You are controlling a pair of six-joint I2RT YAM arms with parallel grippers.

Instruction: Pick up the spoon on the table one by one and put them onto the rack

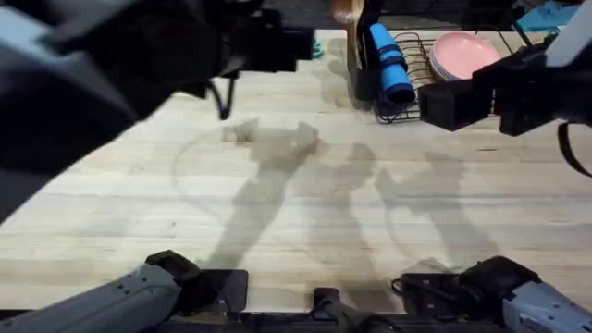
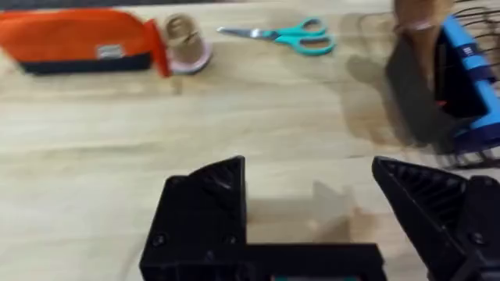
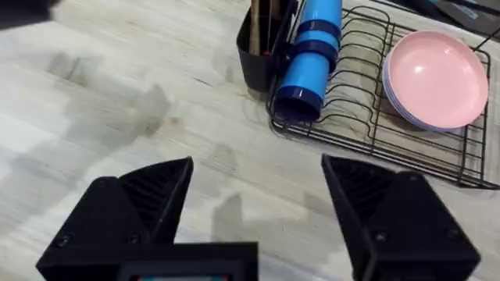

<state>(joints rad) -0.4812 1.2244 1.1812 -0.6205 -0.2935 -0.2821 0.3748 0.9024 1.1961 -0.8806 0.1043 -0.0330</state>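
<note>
Both arms raised over the pale table, rack loaded at the upper right.

In the overhead view the black wire rack sits at the upper right of the table; its tall black utensil holder stands at the rack's left end with a light-brown wooden spoon poking out of its top, a blue cylinder leans just beside the holder, and pink plates rest in the wire slots. The left gripper hangs over bare table with its jaws wide and nothing between them; an orange pencil case and teal-handled scissors lie along the top of that view. The right gripper is likewise spread wide and empty, near the rack.
</note>
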